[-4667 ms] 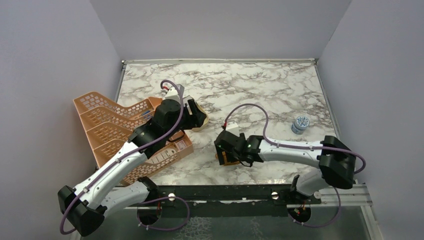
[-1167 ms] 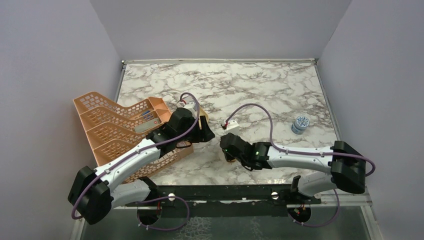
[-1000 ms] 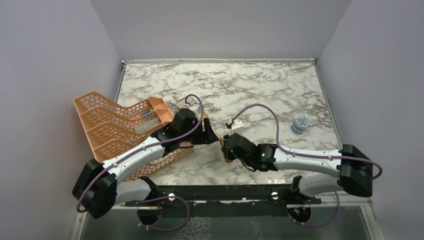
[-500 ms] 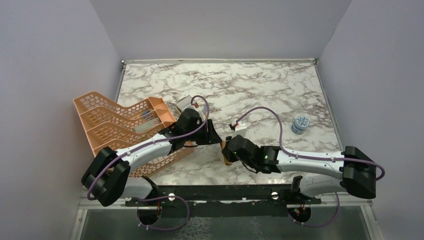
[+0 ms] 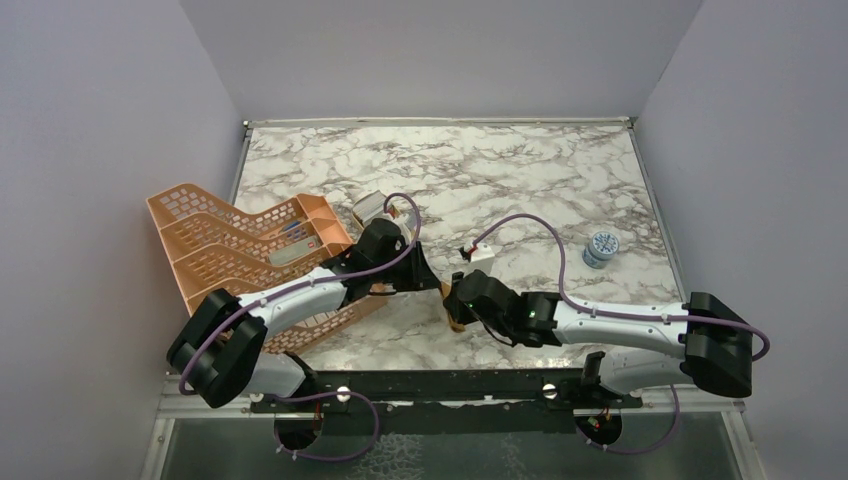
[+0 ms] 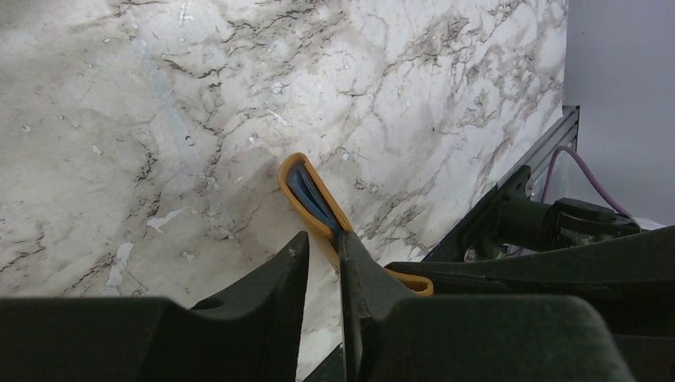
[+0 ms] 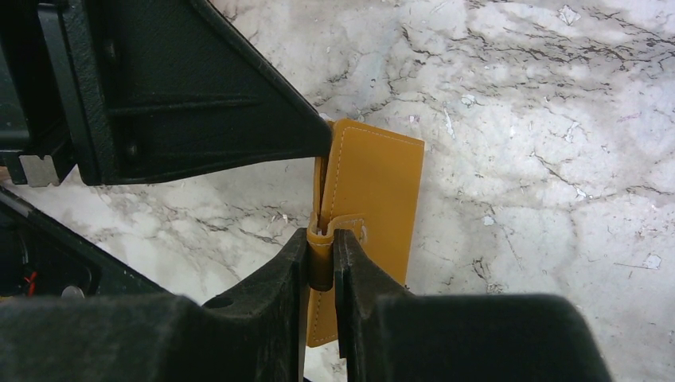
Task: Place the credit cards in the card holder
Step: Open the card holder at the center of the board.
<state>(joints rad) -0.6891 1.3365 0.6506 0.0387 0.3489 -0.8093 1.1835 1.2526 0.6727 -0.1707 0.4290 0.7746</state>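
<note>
Left gripper (image 6: pixel 324 243), jaws barely apart around a card holder (image 7: pixel 374 199) flap, could pull it from the right gripper (image 7: pixel 321 248), which clamps its tab.

Fig.: materials & finishes.
Wallet (image 7: pixel 374 191): leather-like, matt, stitched edge; table (image 7: pixel 557 119): marble-look top, smooth w/ slight sheen; rack (image 5: pixel 215 262): plastic lattice, smooth; fingers (image 7: pixel 239 326): black plastic-look, matt.

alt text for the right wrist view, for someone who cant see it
The right gripper, at bottom centre, is shut on a small strap of the mustard card holder, with the marble table behind it. The black left gripper reaches in from the upper left and meets the holder's top corner.
</note>
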